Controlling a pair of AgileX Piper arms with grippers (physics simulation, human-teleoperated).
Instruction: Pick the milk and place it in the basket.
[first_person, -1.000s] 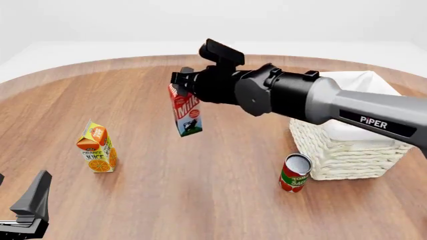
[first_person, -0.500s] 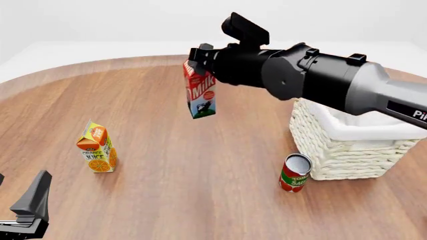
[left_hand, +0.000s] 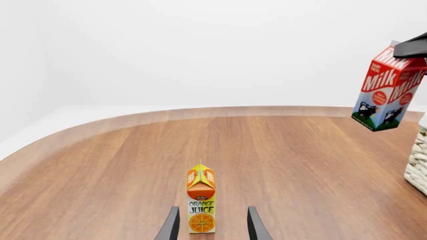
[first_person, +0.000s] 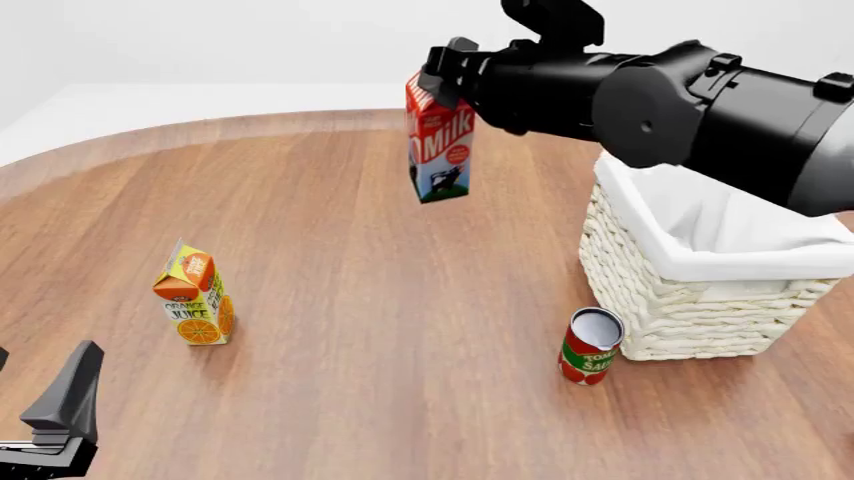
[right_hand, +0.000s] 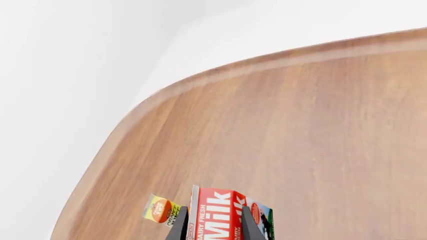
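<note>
The milk (first_person: 441, 150) is a red-topped carton with a blue-green cow base, hanging high above the table, slightly tilted. My right gripper (first_person: 435, 82) is shut on its top. The milk hangs left of the basket (first_person: 694, 300), a white wicker one with a cloth lining, at the right of the table. The right wrist view shows the milk (right_hand: 217, 210) clamped between the fingers (right_hand: 179, 227). The left wrist view shows the milk (left_hand: 387, 90) in the air. My left gripper (left_hand: 212, 212) stays open and empty near the table's front left corner.
An orange juice carton (first_person: 196, 297) stands upright at the left, straight ahead of the left gripper and well apart from it. A red tomato sauce can (first_person: 589, 346) stands just in front of the basket's near left corner.
The right gripper has carried the milk upward and to the right, closer to the basket. The left arm, juice carton and can have not moved.
</note>
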